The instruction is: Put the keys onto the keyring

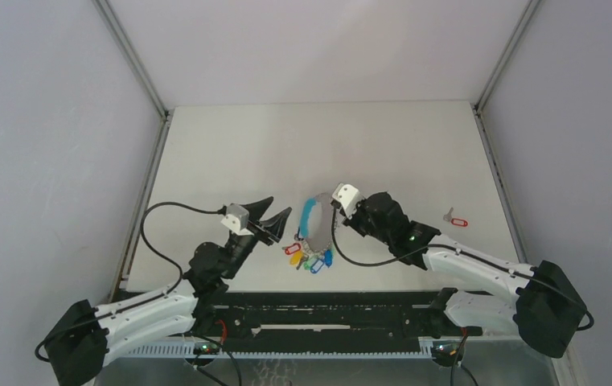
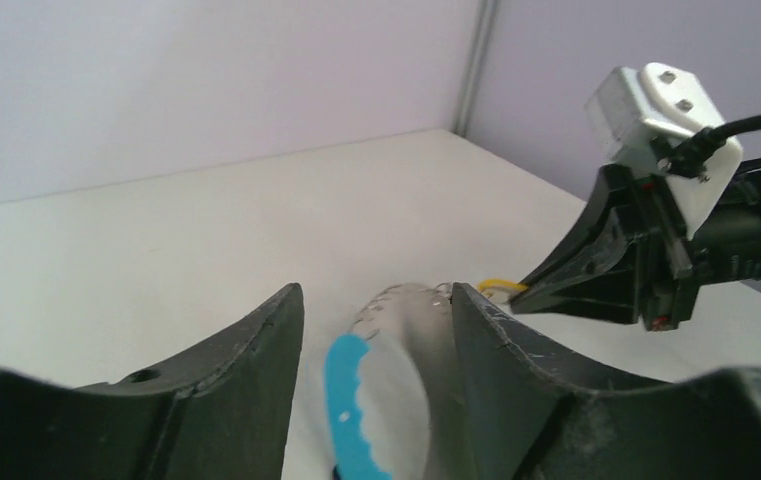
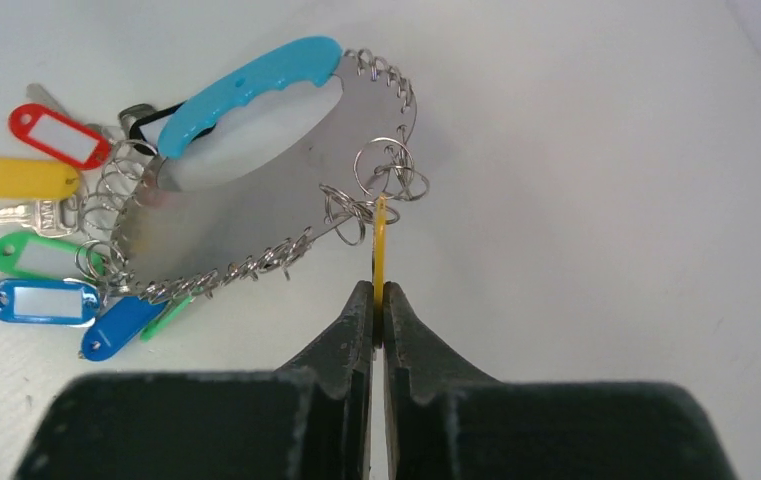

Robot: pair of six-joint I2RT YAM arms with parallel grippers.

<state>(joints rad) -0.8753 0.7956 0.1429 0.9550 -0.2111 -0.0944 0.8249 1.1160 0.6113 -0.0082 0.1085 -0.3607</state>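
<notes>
- Item, keyring (image 3: 256,190): grey metal loop with a cyan grip (image 3: 251,85). It is tilted up between the two arms, its far end raised off the table at the right gripper. Its edge is fringed with small split rings (image 3: 386,180).
- Item, keys already on the keyring: a bunch (image 3: 41,215) at the end nearest the arm bases, with red, yellow, green and blue tags. These count as done.
- Item, yellow key tag (image 3: 380,240): seen edge-on, with its top end among the split rings on the keyring's edge. The key belonging to it is not visible. Whether its ring is already threaded or only touching cannot be told. Judged to be the step in hand, partly done at most.
- Item, red-tagged key (image 1: 455,219): lies loose on the table, well apart from the keyring, out on the right arm's side. It is not yet picked up. Judged to be what remains after the yellow one.
- Item, right gripper (image 3: 378,300): fingers pressed together, pinching the lower end of the yellow key tag. They hold it upright against the keyring's edge.
- Item, left gripper (image 2: 376,292): fingers (image 2: 256,345) spread wide and holding nothing. It is just beside the keyring on the side away from the right gripper. In the left wrist view the loop shows between the fingers. Contact with the loop cannot be told.
- Progress, as a judgement: roughly midway. One key is at the ring and one is untouched.
</notes>
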